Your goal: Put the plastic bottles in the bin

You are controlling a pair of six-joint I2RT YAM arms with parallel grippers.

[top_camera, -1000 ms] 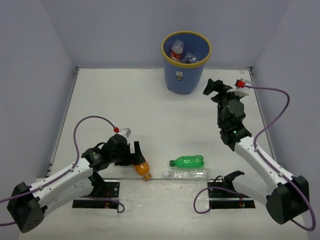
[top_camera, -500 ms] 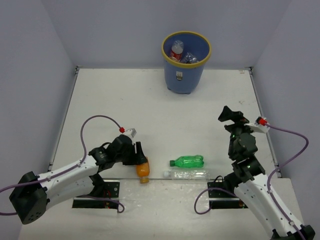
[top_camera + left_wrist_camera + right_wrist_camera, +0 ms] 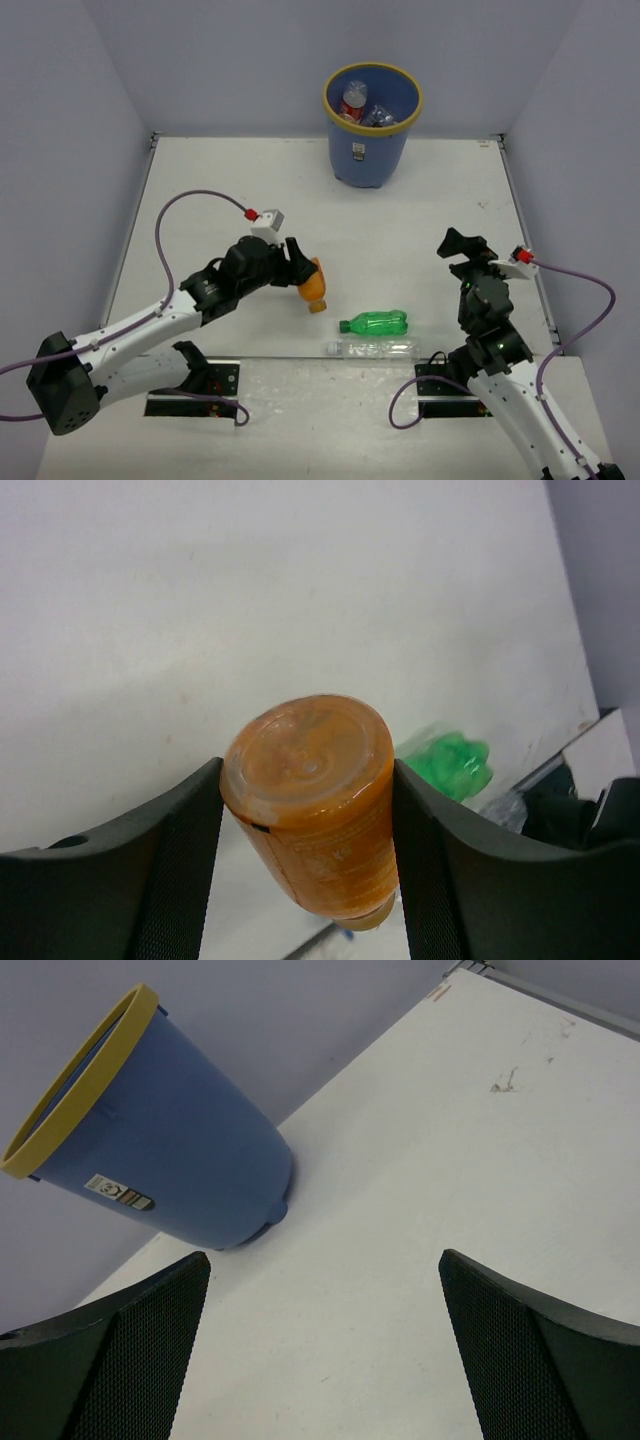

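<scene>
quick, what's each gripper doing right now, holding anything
Left gripper: closed on the orange bottle.
Right gripper: open, holding nothing.

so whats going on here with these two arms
The left tool is clamped on an orange bottle, holding it cap end down above the table. The right tool is open and empty, facing the blue bin at the far end, which already holds some bottles. A green bottle and a clear bottle lie side by side near the arm bases, not yet picked up.
</scene>
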